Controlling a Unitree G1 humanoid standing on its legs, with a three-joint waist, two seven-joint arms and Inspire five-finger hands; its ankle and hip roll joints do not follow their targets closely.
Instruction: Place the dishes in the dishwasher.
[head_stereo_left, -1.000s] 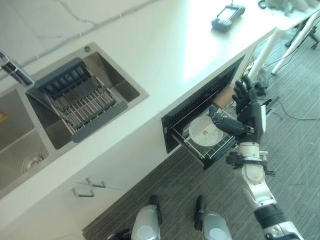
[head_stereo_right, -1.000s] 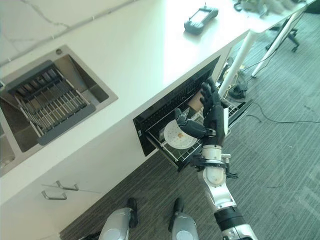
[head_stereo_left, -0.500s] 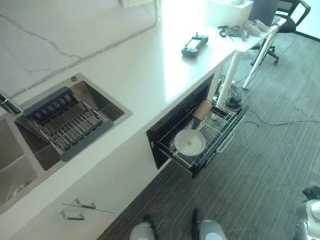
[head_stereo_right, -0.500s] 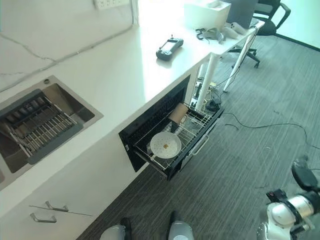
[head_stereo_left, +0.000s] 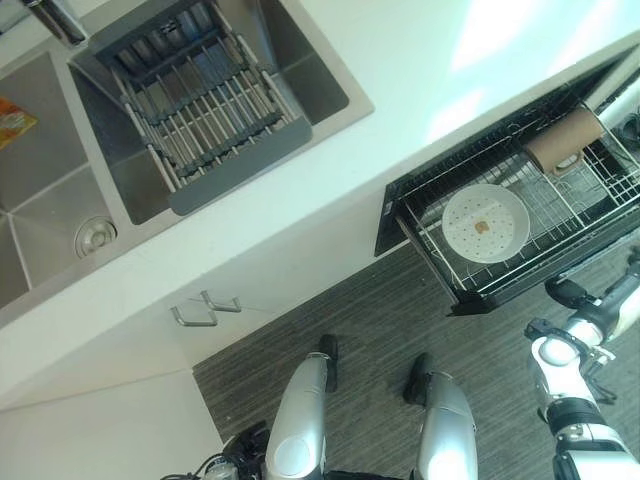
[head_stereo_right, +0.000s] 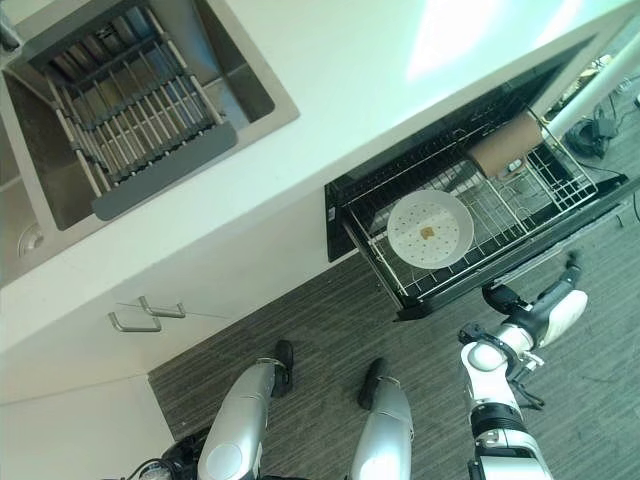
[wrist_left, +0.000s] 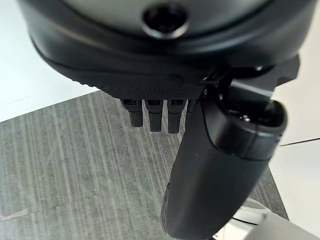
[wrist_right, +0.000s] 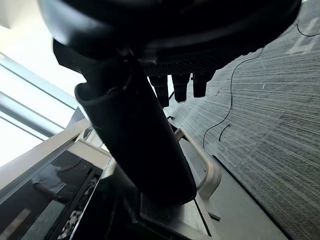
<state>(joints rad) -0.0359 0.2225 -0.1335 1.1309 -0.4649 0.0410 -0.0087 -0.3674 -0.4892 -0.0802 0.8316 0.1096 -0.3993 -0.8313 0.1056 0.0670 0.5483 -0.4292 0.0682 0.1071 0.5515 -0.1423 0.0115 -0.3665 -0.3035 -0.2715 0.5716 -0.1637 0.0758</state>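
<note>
Right robot hand near racked plate

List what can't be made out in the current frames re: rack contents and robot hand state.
- Right robot hand: in the eye views too small to read its fingers; its wrist view shows thumb and short finger stubs, holding nothing.
- Left robot hand: wrist view shows the same over the floor.
- Dishwasher rack: right end cut off by the left eye view's edge; back hidden under the counter.
- Speck on the plate: too small to identify.
- Brown cylinder: what it is stays unclear.
</note>
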